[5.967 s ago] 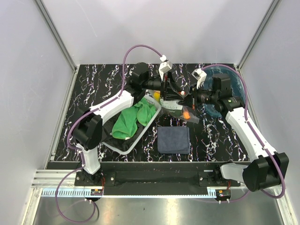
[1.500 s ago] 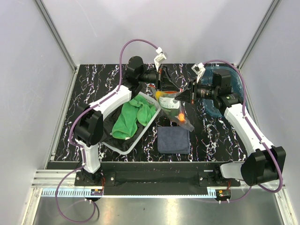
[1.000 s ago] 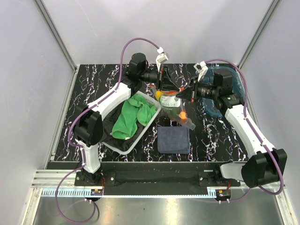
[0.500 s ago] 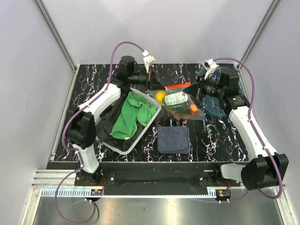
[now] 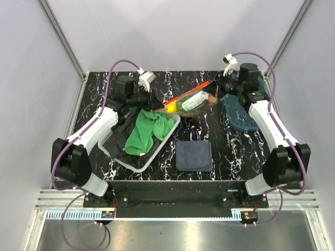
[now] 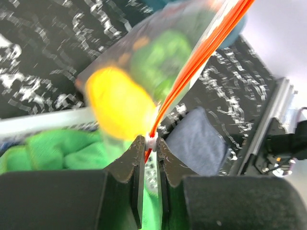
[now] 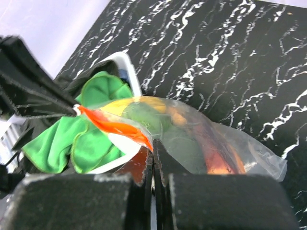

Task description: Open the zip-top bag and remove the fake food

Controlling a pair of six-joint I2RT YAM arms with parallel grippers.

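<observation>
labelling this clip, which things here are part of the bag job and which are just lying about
In the job: zip-top bag, fake food inside it, left gripper and right gripper, both shut on the bag.
Lying about: green cloth, white basket, dark blue cloth, blue tray.

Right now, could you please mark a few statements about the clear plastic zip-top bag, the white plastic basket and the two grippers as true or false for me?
1. The left gripper and the right gripper both pinch the clear plastic zip-top bag at its orange-red zip strip. True.
2. The green cloth lies in the white plastic basket. True.
3. The yellow lemon-like toy piece lies loose in that basket. False: the yellow lemon-like toy piece is inside the bag.
4. The bag lies flat on the black marbled table. False: it hangs stretched between the two grippers, above the black marbled table.
</observation>
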